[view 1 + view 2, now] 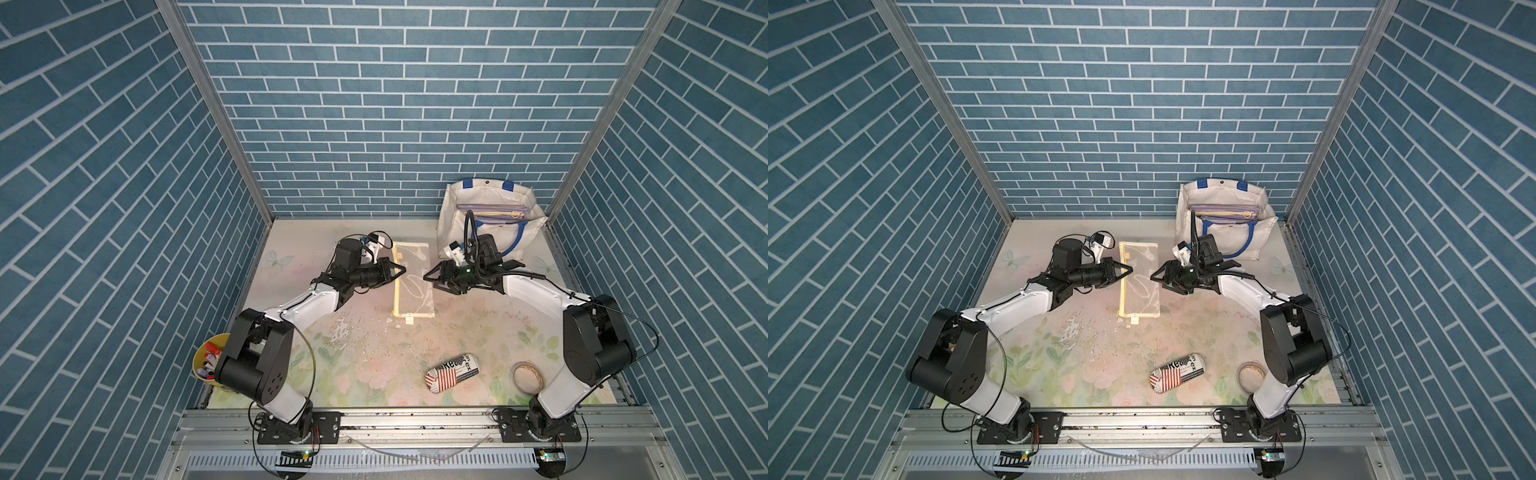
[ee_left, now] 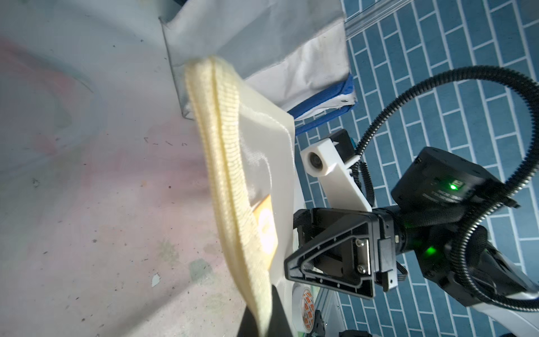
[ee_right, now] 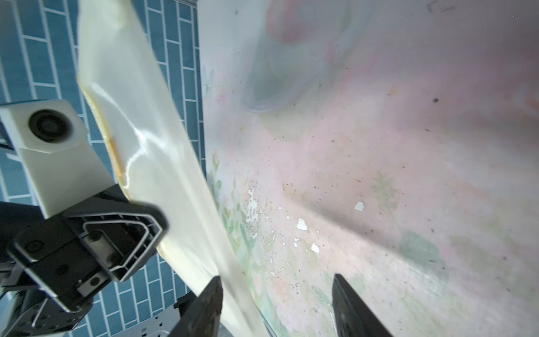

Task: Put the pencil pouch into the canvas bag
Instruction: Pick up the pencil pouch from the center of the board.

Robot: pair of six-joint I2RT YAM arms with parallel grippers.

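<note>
A clear pencil pouch [image 1: 415, 282] [image 1: 1140, 282] with a cream zipper edge is held up above mid-table between my two arms. My left gripper [image 1: 402, 269] [image 1: 1129, 269] is shut on that zipper edge; in the left wrist view the cream band [image 2: 227, 163] runs down between its dark fingers [image 2: 264, 318]. My right gripper [image 1: 428, 277] [image 1: 1154, 276] is open at the opposite long edge. In the right wrist view the pouch [image 3: 140, 116] slants down into the gap between its jaws [image 3: 277, 294]. The off-white canvas bag [image 1: 453, 199] [image 1: 1187, 203] [image 2: 262, 38] with blue handles stands at the back right, with flat pouches inside.
A newspaper-print pouch [image 1: 451, 371] and a tape roll [image 1: 528, 376] lie near the front right, beside the right arm's base. A yellow cup of markers [image 1: 203, 365] sits off the table's front left corner. Brick-patterned walls enclose three sides.
</note>
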